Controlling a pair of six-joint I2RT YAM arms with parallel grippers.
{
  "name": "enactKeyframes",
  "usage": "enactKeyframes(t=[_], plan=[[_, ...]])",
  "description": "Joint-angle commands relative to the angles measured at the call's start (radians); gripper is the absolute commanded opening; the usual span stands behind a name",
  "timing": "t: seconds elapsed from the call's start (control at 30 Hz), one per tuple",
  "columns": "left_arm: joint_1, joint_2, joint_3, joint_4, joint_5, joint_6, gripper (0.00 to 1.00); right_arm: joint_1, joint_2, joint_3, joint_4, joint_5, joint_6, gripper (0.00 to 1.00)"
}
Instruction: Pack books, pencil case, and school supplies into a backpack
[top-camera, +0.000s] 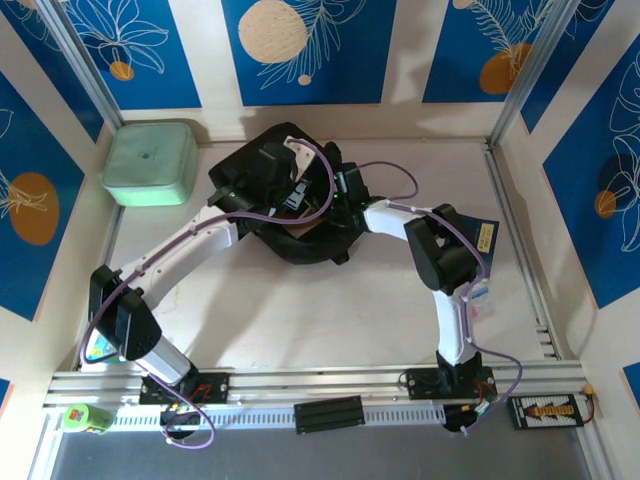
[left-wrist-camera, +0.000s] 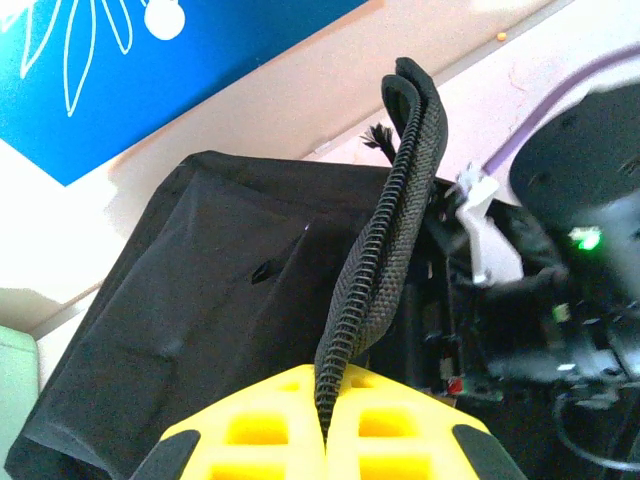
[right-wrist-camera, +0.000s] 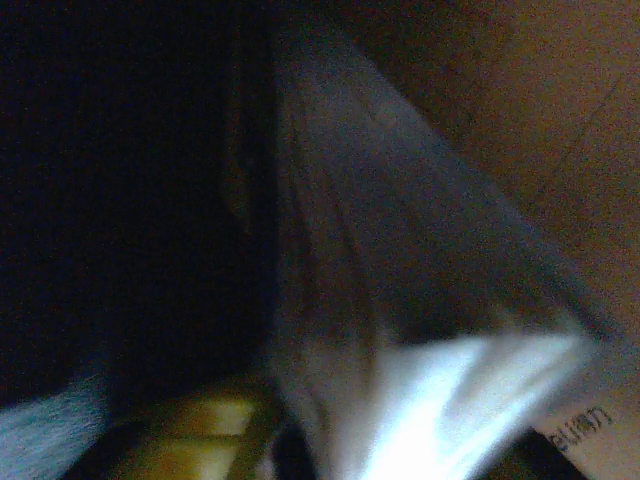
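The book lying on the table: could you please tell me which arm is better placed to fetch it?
Probably the right. The book lies beside the right arm, while the left pincer is shut on the zipper edge of the backpack, holding it up.

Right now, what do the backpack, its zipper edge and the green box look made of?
backpack: soft black woven fabric, matte; it creases and sags.
zipper edge: black fabric tape with a fine ribbed row of coil teeth, probably plastic.
green box: mint, smooth, rounded corners, faint sheen; likely moulded plastic or silicone, can't tell which.
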Motion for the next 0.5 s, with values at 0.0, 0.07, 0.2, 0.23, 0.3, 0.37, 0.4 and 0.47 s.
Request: enactKeyframes(t=[0.0, 0.07, 0.2, 0.23, 0.3, 0.37, 0.4, 0.47], plan=[[0.008, -0.045, -0.004, 0.106, 0.009, -0.028, 0.00, -0.002, -0.042, 0.016, 0.050, -0.022, -0.044, 0.50], [0.007, -0.060, -0.019, 0.106, 0.011, -0.029, 0.00, -0.027, -0.109, -0.044, 0.048, -0.028, -0.067, 0.56], [0.014, -0.086, -0.073, 0.126, 0.024, -0.033, 0.00, -0.097, -0.292, -0.197, 0.055, -0.145, -0.109, 0.65], [0.016, -0.088, -0.085, 0.125, 0.025, -0.032, 0.00, -0.107, -0.338, -0.229, 0.030, -0.154, -0.134, 0.66], [0.020, -0.086, -0.109, 0.116, 0.026, -0.032, 0.00, -0.123, -0.461, -0.300, -0.060, -0.129, -0.229, 0.68], [0.025, -0.090, -0.125, 0.089, 0.066, -0.038, 0.00, -0.137, -0.581, -0.374, -0.151, -0.039, -0.357, 0.68], [0.024, -0.097, -0.131, 0.068, 0.105, -0.041, 0.00, -0.146, -0.645, -0.409, -0.216, 0.054, -0.414, 0.70], [0.026, -0.123, -0.154, 0.037, 0.173, -0.039, 0.00, -0.201, -0.735, -0.464, -0.301, 0.190, -0.473, 0.73]])
